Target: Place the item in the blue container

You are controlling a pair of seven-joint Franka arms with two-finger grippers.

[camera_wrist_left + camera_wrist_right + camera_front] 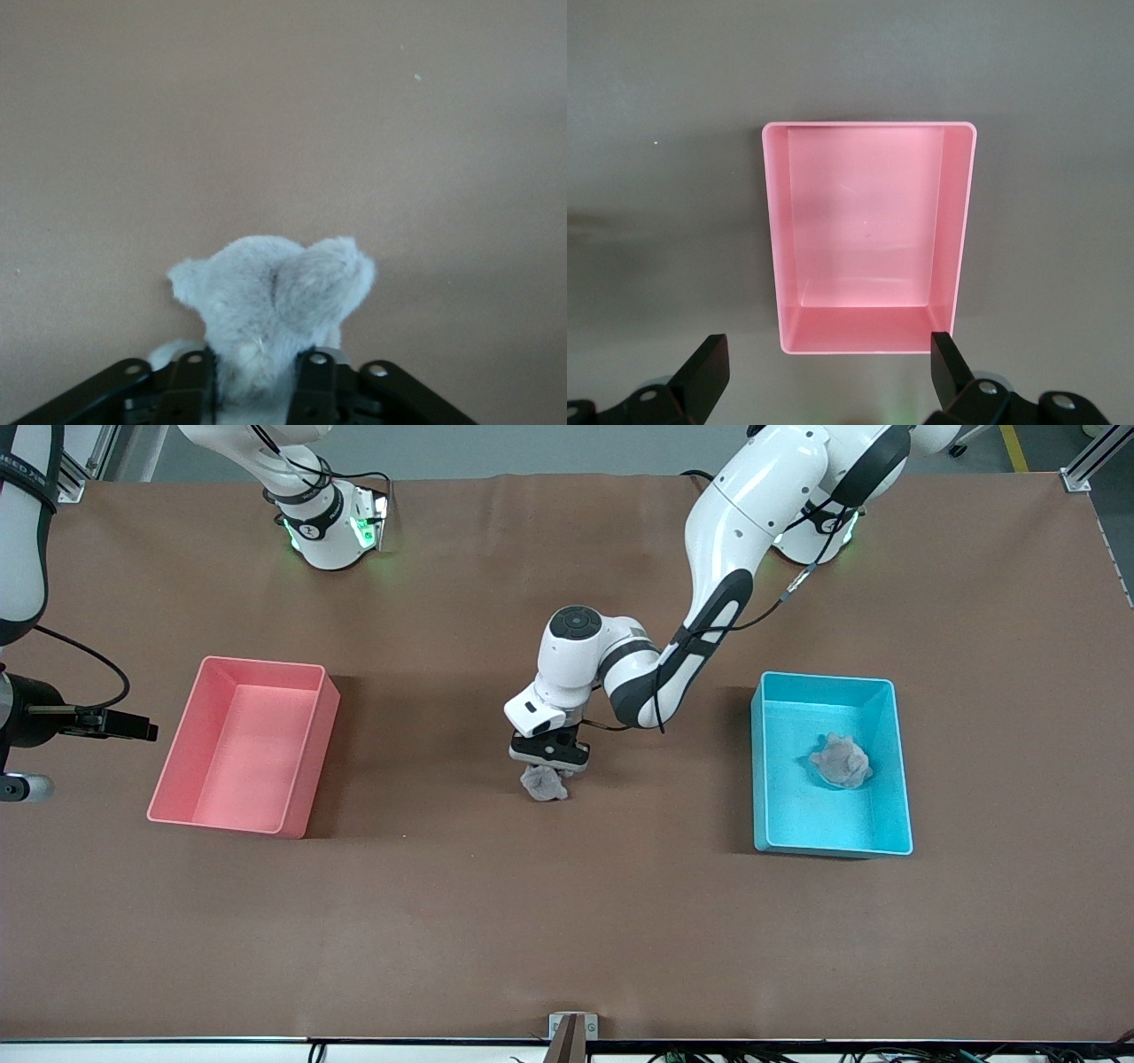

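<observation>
The left gripper (547, 771) has its fingers (316, 382) clamped on a grey plush toy (270, 305) at mid-bench (567, 921). The blue container (897, 779), holding a second plush (842, 762), lies toward the left arm's end. The right gripper (824, 376) waits with fingers wide above the pink bin (961, 239).

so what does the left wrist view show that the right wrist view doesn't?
Only the left wrist view: the grey plush toy on the table, the left gripper shut on it.
Only the right wrist view: the pink bin, nothing in it, with the right gripper open, waiting above it.
Both: the brown table surface and each arm's own black fingers.
</observation>
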